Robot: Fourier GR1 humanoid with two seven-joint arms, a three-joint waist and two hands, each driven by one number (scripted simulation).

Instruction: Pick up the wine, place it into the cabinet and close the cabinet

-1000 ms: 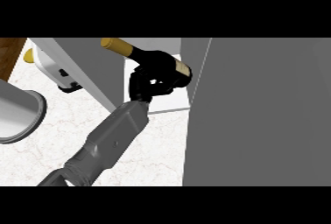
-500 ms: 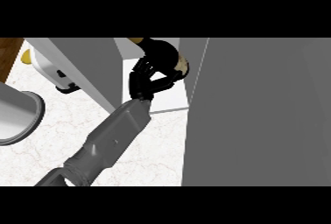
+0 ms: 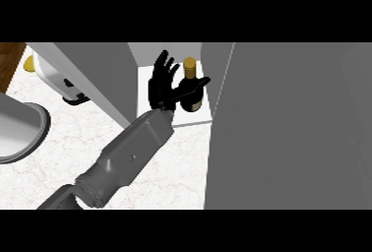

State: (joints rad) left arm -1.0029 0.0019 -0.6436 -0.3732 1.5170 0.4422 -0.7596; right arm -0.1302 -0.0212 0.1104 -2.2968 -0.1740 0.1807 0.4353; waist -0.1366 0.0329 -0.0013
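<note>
Standing upright in the cabinet point(image 3: 170, 54), the wine point(image 3: 190, 88) sits just right of the left hand point(image 3: 161, 91), fingers spread open.

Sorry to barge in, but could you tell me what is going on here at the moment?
One of the robot's hands is reaching into the open cabinet, fingers spread straight beside the wine bottle. The bottle stands upright on the cabinet's white shelf, and the hand is not curled round it, so the wine appears to be placed. The large grey cabinet door at the right is open, so closing it is left to do.
</note>
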